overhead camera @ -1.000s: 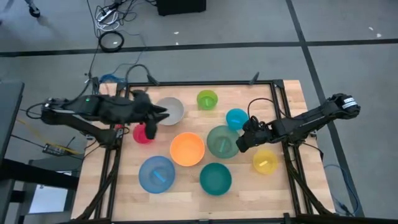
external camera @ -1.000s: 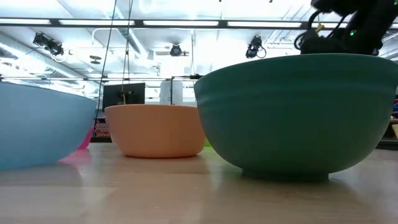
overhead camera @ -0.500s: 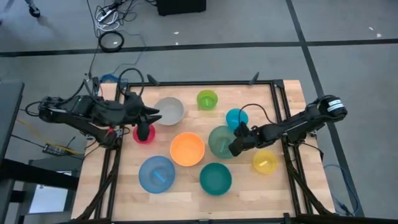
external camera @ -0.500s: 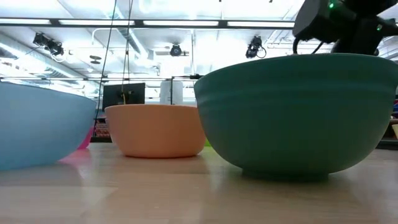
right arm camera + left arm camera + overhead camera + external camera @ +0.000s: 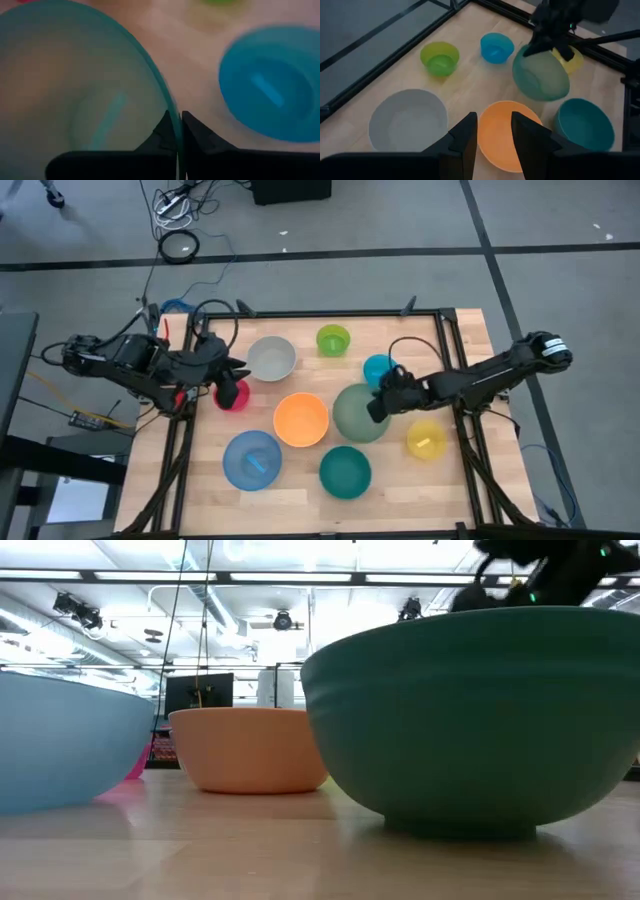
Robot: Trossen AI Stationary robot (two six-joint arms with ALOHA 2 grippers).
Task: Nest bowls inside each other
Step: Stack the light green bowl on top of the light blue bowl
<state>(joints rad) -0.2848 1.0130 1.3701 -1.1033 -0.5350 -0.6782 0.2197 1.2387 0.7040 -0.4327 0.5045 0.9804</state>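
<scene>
My right gripper (image 5: 379, 404) is shut on the translucent dark green bowl (image 5: 358, 414), which stands tipped between the cyan bowl (image 5: 378, 368), the orange bowl (image 5: 301, 420) and the teal bowl (image 5: 345, 471). My left gripper (image 5: 495, 137) hovers open and holds nothing, above the pink-red bowl (image 5: 232, 396) and beside the grey bowl (image 5: 271, 358). The lime green bowl (image 5: 333, 340), the yellow bowl (image 5: 425, 439) and the blue bowl (image 5: 251, 460) rest upright on their bases on the table. My right gripper holds the dark green bowl by its rim (image 5: 167, 102) on the far side, toward the cyan bowl, one finger (image 5: 197, 132) outside the wall and one inside. The fingers slant down from the right. The bowl is tipped, held rim raised, its opening (image 5: 540, 75) toward the table's near edge.
A black frame (image 5: 445, 320) runs along the wooden table's far and side edges. The teal bowl (image 5: 470, 710) fills the low view close to the near edge, with the orange bowl (image 5: 250, 750) and the blue bowl (image 5: 60, 740) beside it.
My right gripper has gone toward the dark green bowl, shut on its rim and risen a little; the bowl has tipped up on that side. The teal bowl has slid a little toward the near edge. My left gripper has drawn back toward the table's left edge.
</scene>
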